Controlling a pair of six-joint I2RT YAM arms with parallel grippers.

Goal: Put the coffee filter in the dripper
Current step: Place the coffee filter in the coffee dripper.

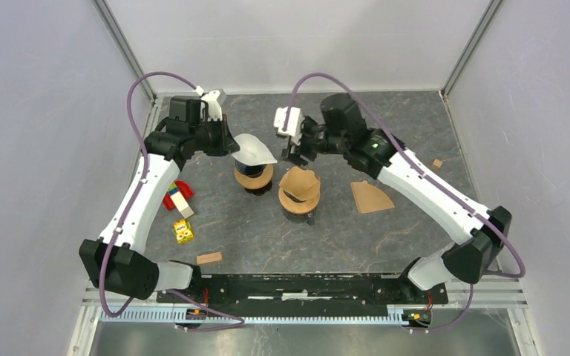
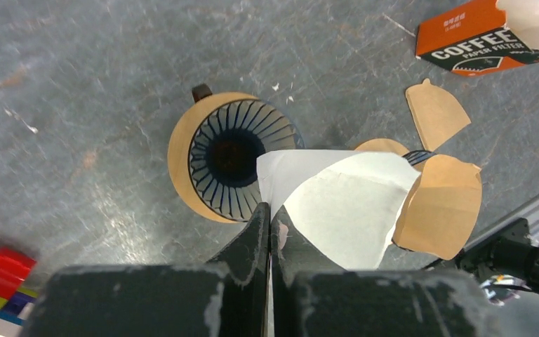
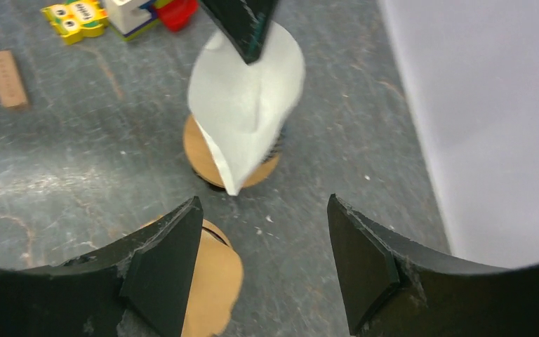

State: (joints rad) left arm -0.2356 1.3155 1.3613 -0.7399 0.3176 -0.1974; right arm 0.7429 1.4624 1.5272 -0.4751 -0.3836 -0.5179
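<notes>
My left gripper [image 1: 231, 147] is shut on the edge of a white coffee filter [image 1: 254, 150], which hangs opened and tilted just above a dripper [image 1: 253, 179] with a tan rim. In the left wrist view the closed gripper [image 2: 269, 219] pinches the filter [image 2: 344, 203] beside the dripper's ribbed dark cone [image 2: 231, 158]. My right gripper [image 1: 295, 156] is open and holds nothing. It hovers over a second dripper [image 1: 299, 202] that carries a brown filter [image 1: 300, 183]. In the right wrist view the white filter [image 3: 249, 105] hangs ahead of the open gripper [image 3: 263, 210], over the tan rim [image 3: 200, 158].
A flat brown filter [image 1: 371, 196] lies on the table to the right. An orange filter box [image 2: 474, 42] stands at the back. Toy blocks [image 1: 178, 196], a yellow owl block [image 1: 183, 231] and a wooden block [image 1: 208, 258] lie at the left.
</notes>
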